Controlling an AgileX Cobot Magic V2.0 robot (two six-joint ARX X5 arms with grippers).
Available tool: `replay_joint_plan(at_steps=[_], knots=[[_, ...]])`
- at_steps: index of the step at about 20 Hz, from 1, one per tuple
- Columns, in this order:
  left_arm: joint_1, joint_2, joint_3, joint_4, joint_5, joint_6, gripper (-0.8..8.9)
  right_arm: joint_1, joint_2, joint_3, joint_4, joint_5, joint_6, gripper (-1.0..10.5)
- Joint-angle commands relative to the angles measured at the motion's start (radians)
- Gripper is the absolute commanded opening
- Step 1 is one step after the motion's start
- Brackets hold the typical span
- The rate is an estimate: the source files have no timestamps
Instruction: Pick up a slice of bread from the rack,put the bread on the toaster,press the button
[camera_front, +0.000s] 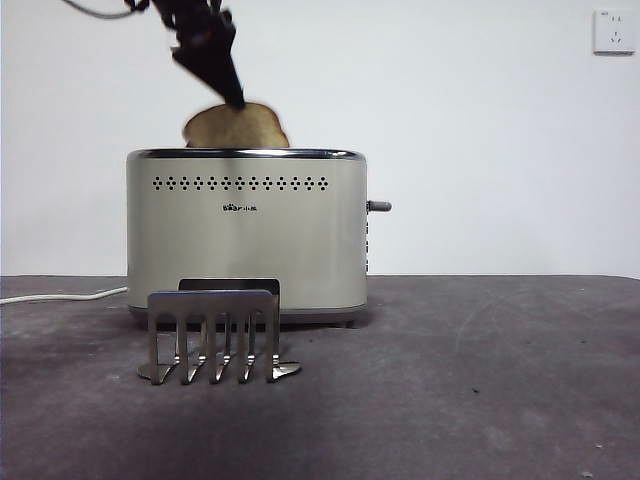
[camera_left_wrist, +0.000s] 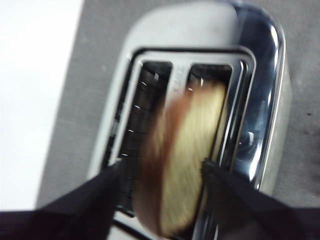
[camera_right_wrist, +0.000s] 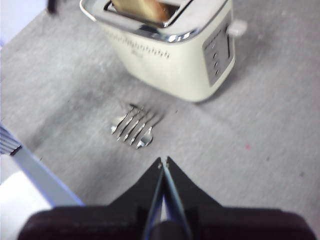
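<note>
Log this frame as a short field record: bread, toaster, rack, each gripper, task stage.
bread: brown wholegrain slice of bread, partly down in one slot, domed top above the rim
toaster: boxy cream-beige toaster, side lever up
rack: small silver metal rack, in front of toaster, no bread in it
left gripper: open, jaws either side of slice
right gripper: shut, hovering away from toaster
stage: bread in slot, lever not pressed

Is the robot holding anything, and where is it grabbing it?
It seems not. The left gripper has its jaws apart on either side of the slice of bread, sitting in a toaster slot. The right gripper is shut, empty.
</note>
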Motion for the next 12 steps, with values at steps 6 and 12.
replay_joint_plan(at_steps=[6, 12], knots=[[-0.001, -0.038, -0.009, 0.063, -0.006, -0.236, 3.19, 0.003, 0.119, 0.000, 0.184, -0.003, 0.052, -0.1], [-0.002, -0.205, -0.009, -0.023, 0.003, -0.613, 3.19, 0.003, 0.313, 0.000, 0.557, -0.138, 0.290, -0.1]])
